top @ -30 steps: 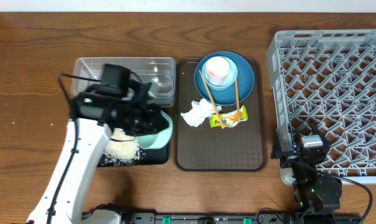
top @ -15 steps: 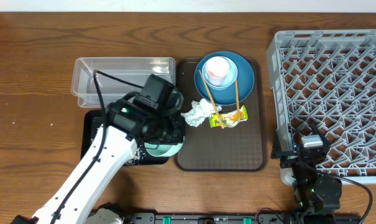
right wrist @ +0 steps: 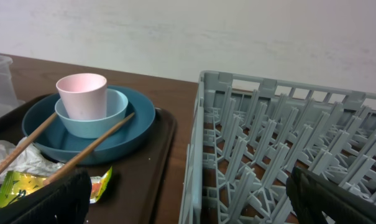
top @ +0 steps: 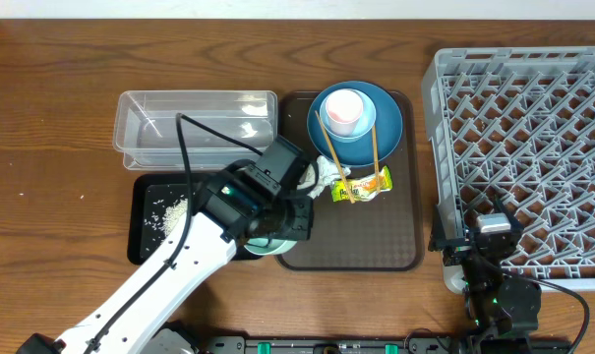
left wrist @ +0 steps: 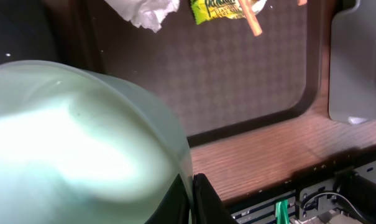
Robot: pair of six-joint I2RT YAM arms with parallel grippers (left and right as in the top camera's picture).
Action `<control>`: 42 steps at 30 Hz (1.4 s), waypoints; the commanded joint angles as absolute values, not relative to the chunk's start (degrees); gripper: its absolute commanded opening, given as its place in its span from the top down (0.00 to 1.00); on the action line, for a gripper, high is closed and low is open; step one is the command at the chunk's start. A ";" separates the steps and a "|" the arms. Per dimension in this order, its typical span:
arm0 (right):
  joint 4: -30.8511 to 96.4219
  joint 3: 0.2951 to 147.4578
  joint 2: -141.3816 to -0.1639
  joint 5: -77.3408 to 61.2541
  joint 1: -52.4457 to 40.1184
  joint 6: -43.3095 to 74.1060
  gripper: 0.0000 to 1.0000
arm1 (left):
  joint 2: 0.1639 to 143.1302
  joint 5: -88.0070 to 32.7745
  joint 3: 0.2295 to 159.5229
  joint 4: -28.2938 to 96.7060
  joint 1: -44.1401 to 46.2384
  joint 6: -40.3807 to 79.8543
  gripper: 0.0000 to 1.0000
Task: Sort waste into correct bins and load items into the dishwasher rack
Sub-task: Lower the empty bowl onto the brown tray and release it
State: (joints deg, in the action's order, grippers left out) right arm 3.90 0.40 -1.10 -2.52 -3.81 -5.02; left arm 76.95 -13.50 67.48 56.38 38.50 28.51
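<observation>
One snack wrapper [left wrist: 220, 9] — yellow-green; its dark print blurred, unreadable.

Mint-green bowl [left wrist: 82, 143], dark-blue plate [top: 387, 126], pale pink cup [top: 343, 110], brown diamond-patterned tray [top: 366, 231], grey rack [top: 533, 147]
</observation>
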 commanded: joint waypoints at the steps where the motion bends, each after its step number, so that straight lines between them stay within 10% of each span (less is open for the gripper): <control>1: 4.12 0.32 -1.02 -1.93 -4.19 -4.80 0.01 | 77.71 -12.12 67.70 56.05 40.01 29.56 0.94; 42: 4.12 0.32 -1.04 -1.91 -4.19 -4.80 0.01 | 88.75 -8.45 67.61 51.07 47.20 34.87 0.94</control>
State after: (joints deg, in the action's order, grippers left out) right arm 3.90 0.40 -1.10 -2.52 -3.81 -5.02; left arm 88.62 -9.61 67.48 51.42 45.76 33.36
